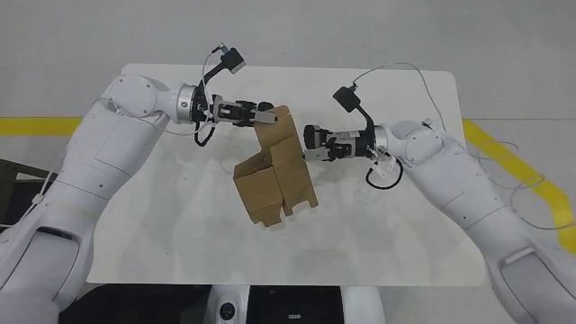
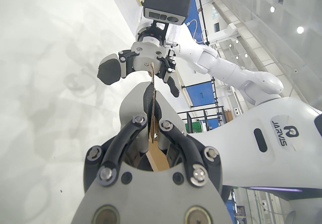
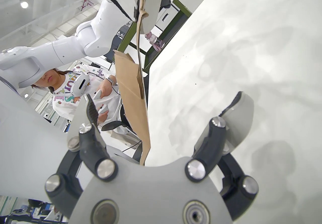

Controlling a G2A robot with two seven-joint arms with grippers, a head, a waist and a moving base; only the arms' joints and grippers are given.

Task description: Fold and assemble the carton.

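The left gripper [image 1: 263, 111] is clenched on the carton's [image 1: 274, 169] far edge. The carton is at the middle of the table [image 1: 405, 234], long axis running far to near. The right gripper [image 1: 306, 142] is released, just right of it.

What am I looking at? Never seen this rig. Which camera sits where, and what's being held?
It is a two-armed robot working at a white table. The top view looks down from above its arms; the two wrist views come from a camera on each wrist, looking along that arm's claw. Over the table is a brown, partly folded carton. The left claw is shut on one edge of it. The right claw is open at the opposite side, gripping nothing.
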